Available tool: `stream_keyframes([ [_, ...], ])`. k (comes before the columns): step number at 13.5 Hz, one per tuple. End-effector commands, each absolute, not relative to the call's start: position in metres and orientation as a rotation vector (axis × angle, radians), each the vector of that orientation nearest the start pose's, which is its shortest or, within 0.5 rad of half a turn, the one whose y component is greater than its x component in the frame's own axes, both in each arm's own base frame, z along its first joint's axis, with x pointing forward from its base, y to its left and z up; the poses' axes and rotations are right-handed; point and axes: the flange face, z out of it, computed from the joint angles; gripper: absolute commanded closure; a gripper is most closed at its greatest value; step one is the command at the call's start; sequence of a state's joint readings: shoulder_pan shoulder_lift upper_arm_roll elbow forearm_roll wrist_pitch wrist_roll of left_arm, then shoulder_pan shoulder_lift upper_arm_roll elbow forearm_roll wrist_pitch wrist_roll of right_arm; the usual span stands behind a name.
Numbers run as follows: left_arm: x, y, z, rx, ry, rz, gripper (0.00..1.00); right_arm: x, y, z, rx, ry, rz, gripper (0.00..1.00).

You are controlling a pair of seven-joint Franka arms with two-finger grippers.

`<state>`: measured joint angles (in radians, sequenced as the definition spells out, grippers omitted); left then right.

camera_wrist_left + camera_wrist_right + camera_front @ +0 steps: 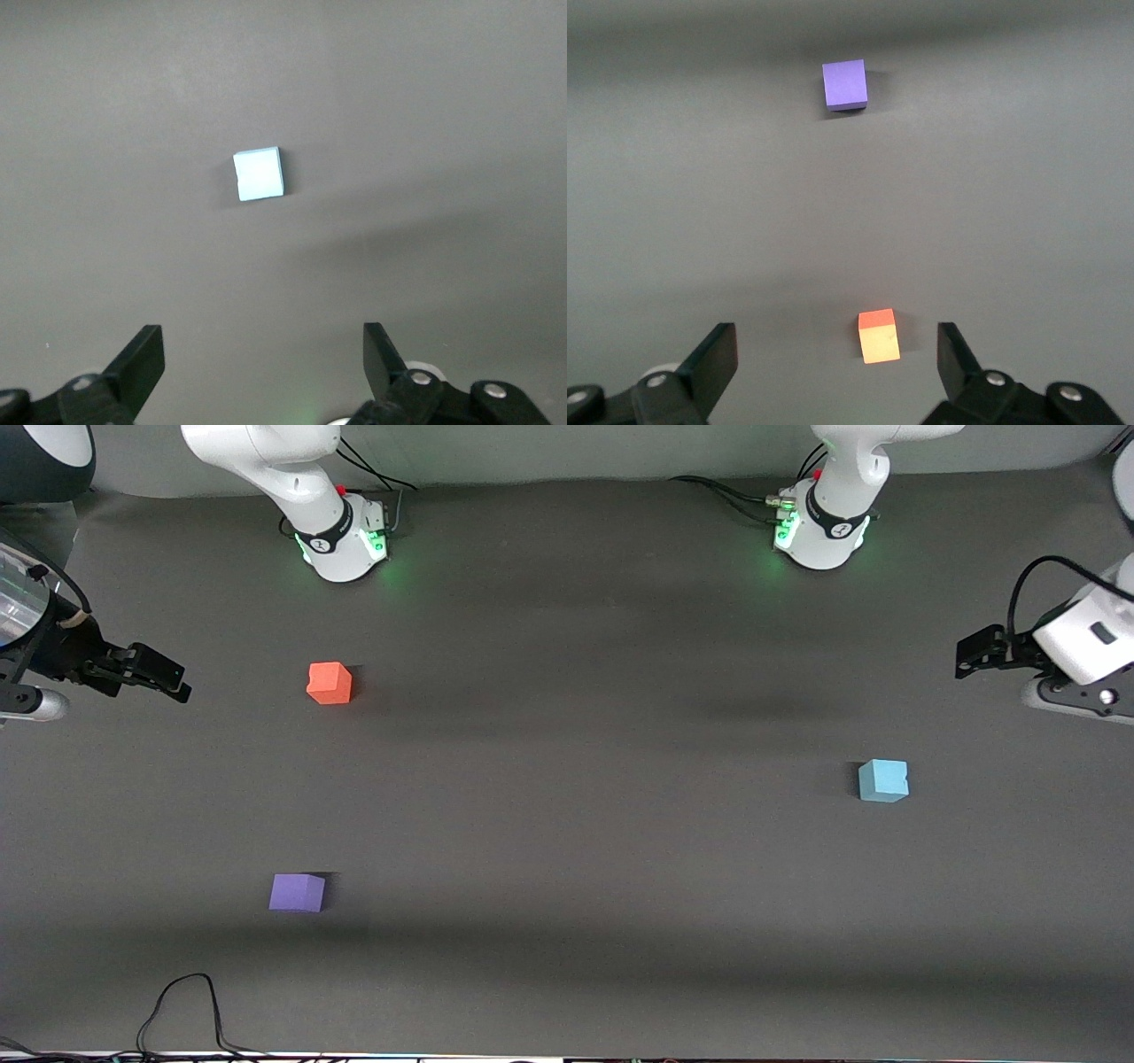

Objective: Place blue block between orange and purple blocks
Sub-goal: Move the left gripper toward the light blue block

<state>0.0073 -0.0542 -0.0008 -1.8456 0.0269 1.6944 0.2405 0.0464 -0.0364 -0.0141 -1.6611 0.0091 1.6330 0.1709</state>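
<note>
Nearest the front camera lies a black cable (182, 1010), looping on the table (567, 850) near its edge. Taking the orange block (330, 683) as my landmark: the purple block (297, 892) sits nearer to the camera than it, well apart, with bare table between the two. That gap holds nothing. The blue block (882, 780) rests well apart from the orange block, toward my left arm's end of the table and somewhat nearer the camera, square on the surface and touching nothing.

My left gripper (974, 651) hangs above the table at my left arm's end, near the blue block, its fingers (142, 359) spread wide apart and holding nothing. My right gripper (164, 676) hangs at the other end, high above the table, fingers (713, 359) likewise spread and bare. Nothing stands between the blue block and the gap beside the orange block.
</note>
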Motion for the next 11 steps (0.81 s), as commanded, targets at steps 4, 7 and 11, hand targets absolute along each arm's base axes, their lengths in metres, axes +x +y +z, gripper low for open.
stream_keyframes([
  [4, 0.521, 0.021, 0.444, -3.080, 0.399, 0.045, 0.00, 0.550, 0.018, 0.610, -3.133, 0.255, -0.025, 0.00],
  [7, 0.530, 0.025, 0.385, -3.082, 0.392, 0.016, 0.00, 0.550, 0.018, 0.611, -3.133, 0.255, -0.027, 0.00],
  [11, 0.552, 0.027, 0.313, -3.083, 0.378, -0.030, 0.00, 0.550, 0.017, 0.610, -3.132, 0.257, -0.022, 0.00],
])
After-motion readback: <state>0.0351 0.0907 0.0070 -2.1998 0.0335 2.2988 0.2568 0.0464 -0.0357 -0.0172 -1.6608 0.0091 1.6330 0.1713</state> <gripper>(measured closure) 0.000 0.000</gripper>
